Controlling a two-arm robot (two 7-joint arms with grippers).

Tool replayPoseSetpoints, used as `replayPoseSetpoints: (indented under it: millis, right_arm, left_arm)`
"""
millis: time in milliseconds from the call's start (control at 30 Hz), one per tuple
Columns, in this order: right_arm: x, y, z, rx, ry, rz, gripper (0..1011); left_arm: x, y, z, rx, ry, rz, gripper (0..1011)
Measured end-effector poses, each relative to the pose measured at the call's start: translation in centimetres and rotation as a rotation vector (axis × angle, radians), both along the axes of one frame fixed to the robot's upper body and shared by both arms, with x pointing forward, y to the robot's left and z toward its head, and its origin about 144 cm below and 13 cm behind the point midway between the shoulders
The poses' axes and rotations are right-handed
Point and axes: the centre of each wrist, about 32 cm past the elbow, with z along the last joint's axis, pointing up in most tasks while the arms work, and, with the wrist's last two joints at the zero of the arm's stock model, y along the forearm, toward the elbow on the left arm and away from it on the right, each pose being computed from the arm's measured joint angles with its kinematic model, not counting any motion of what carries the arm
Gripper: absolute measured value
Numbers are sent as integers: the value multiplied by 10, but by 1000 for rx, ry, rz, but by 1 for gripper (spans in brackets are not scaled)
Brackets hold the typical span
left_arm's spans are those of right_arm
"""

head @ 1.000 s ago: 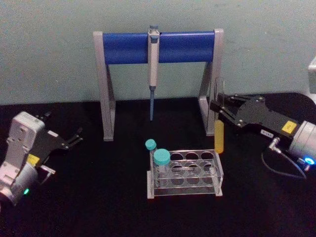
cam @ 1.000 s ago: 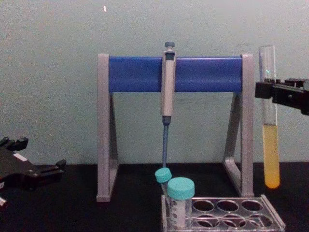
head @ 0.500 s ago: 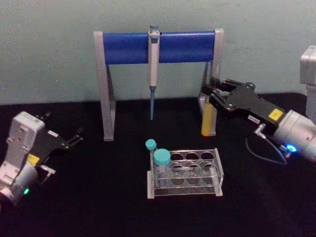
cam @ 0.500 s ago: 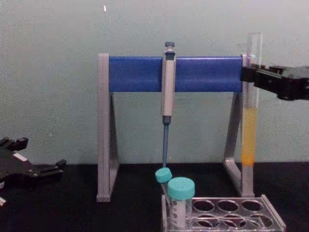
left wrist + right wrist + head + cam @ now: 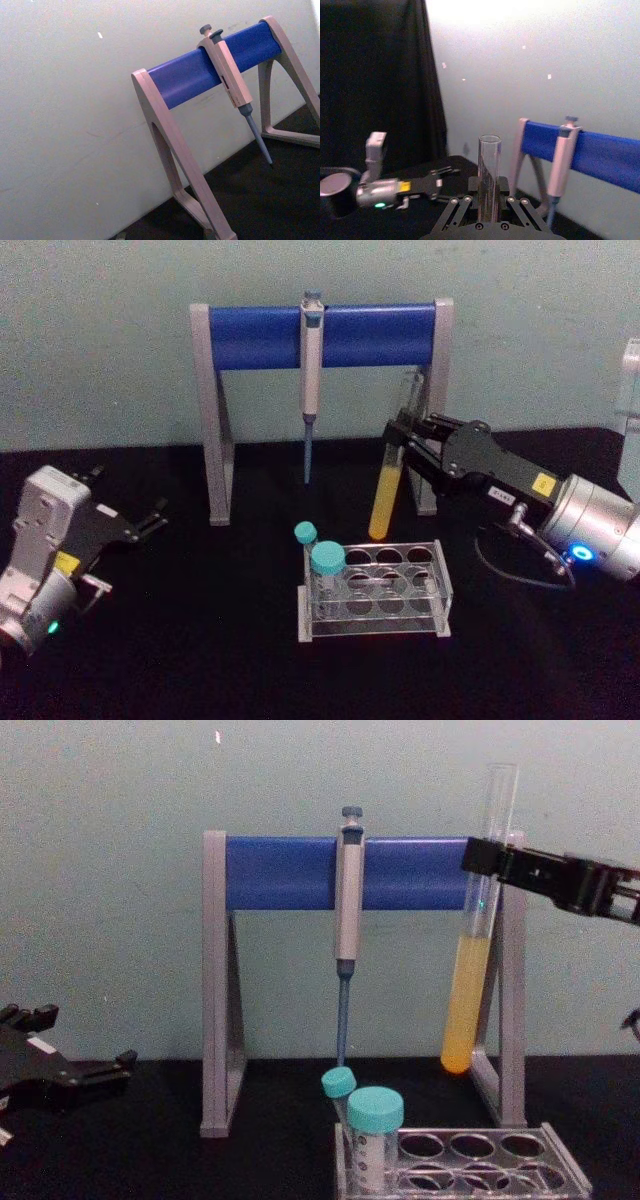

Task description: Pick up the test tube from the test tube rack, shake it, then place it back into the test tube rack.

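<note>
My right gripper (image 5: 400, 438) (image 5: 487, 860) (image 5: 488, 194) is shut on the test tube (image 5: 388, 480) (image 5: 470, 985) (image 5: 489, 170), a long clear glass tube with yellow-orange liquid in its lower part. It hangs slightly tilted in the air, above and behind the test tube rack (image 5: 375, 590) (image 5: 480, 1165), in front of the stand's right leg. The clear rack sits on the black table at centre. My left gripper (image 5: 150, 518) (image 5: 100, 1072) rests parked at the far left, fingers apart and holding nothing.
A grey-and-blue pipette stand (image 5: 320, 335) (image 5: 365, 870) (image 5: 215, 65) stands at the back with a pipette (image 5: 310, 380) (image 5: 346, 920) (image 5: 232, 85) hanging from it. Two teal-capped tubes (image 5: 326, 565) (image 5: 375, 1125) stand in the rack's left end. Black table (image 5: 200, 640) lies open in front.
My right gripper has carried the test tube leftward from the stand's right side and tilted it; its lower end now swings toward the left.
</note>
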Motion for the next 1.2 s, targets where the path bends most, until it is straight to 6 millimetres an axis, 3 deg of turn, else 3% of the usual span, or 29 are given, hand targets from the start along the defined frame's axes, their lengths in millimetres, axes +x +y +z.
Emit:
replayPoseSetpoints:
  millis: [367, 667, 867, 1200]
  right_arm:
    - [-21, -21, 4, -67, 41, 45, 230]
    - [-33, -38, 14, -152, -2, -106, 230]
    - [-30, -37, 22, -221, -61, -236, 230]
    - [-7, -20, 19, -189, -90, -248, 230]
  left_arm:
    - [0, 0, 0, 0, 0, 0, 1001]
    - [0, 0, 0, 0, 0, 0, 1001]
    - [0, 0, 0, 0, 0, 0, 1001]
    - [0, 0, 0, 0, 0, 0, 1001]
